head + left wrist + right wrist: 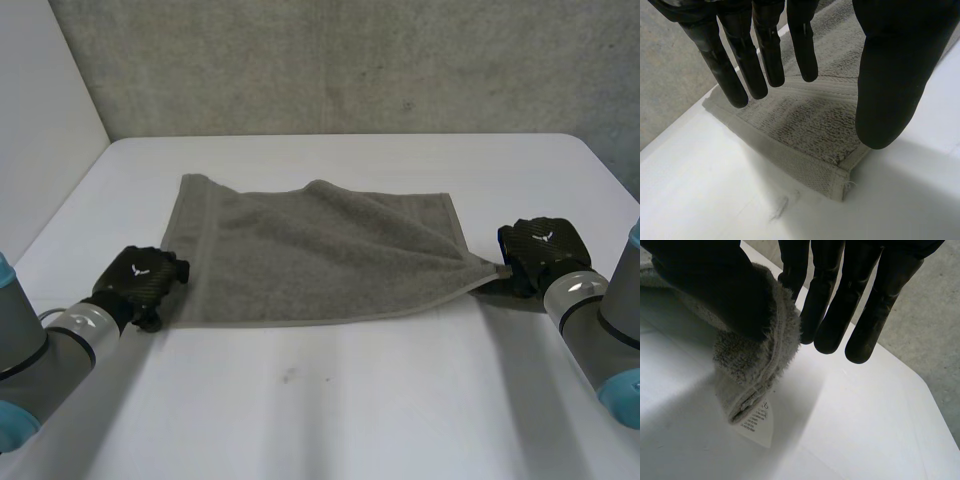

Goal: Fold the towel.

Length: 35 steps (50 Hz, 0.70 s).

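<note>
My right hand (pixel 827 295): thumb (pixel 705 285) lies over a bunched corner of the towel (pixel 747 360), pinching it against my nearest finger. My other fingers (pixel 872 315) are straight, clear of the cloth. A white printed label (pixel 757 425) hangs from the corner's tip over the white table (pixel 865 430). Label-to-table contact: cannot tell.

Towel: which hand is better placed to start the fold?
The right hand. Its thumb and fingers pinch the towel at its near right corner, raised off the table. The left hand is open over the near left corner, holding nothing.
</note>
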Motion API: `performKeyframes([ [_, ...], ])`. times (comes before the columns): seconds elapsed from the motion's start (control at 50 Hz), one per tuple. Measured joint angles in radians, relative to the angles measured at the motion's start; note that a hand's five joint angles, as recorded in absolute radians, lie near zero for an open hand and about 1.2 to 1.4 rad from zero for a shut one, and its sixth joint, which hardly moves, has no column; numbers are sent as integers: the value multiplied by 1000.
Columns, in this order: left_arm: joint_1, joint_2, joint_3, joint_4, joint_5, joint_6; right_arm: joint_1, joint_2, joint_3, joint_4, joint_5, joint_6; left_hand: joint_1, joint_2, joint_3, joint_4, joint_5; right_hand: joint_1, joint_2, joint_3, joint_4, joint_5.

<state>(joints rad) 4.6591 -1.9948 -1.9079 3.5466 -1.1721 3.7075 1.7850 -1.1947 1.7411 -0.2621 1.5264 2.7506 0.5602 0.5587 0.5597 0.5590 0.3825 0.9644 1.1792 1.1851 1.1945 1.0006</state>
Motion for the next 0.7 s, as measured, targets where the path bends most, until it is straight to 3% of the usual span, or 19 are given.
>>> performKeyframes([
  [0.58,-9,-126,125,8,-29,81,1,14,2,0,0,-3,-12,-11,-12,-11,-26,0,0,0,0,0],
  [0.7,-11,-157,176,10,-39,80,1,15,3,0,0,-4,126,122,121,117,18,0,0,0,0,0],
])
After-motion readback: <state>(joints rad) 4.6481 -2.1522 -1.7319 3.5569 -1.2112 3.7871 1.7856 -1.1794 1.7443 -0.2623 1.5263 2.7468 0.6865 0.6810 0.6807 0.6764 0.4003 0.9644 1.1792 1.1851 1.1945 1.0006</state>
